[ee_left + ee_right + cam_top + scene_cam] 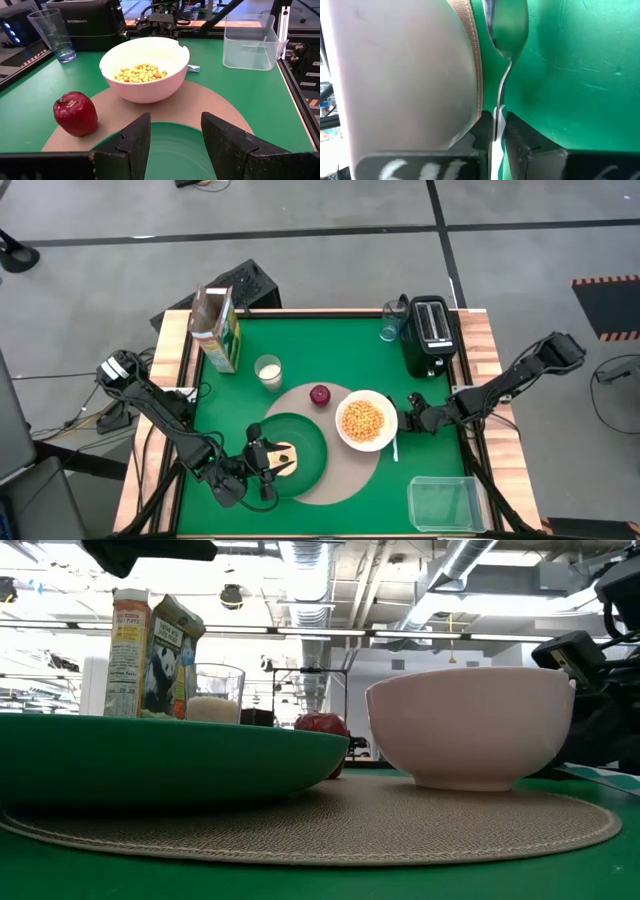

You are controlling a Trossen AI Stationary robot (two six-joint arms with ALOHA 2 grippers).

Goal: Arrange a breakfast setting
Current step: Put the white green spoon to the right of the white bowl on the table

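Observation:
A round beige placemat (352, 472) carries a dark green plate (305, 438), a white bowl (365, 420) of cereal and a red apple (320, 394). On the plate lies a small pale bagel (283, 456), right beside my left gripper (175, 125). That gripper stands open over the plate with only the plate showing between its fingers. A milk glass (268, 371) and a green-yellow cereal box (218, 328) stand at the far left. My right gripper (496, 127) is just right of the bowl, shut on a metal spoon (506, 30). My right gripper pinches the spoon's thin handle (499, 116) near the neck between its two fingers. The fingers slant down and point along the spoon. The spoon lies on the green table beside the bowl's wall (410, 75), with its bowl end (507, 25) ahead of the fingers.
A black toaster (430, 335) and an empty glass (390, 322) stand at the far right. A clear plastic container (445, 502) sits at the near right corner. Raised wooden edges (480, 340) frame the green table.

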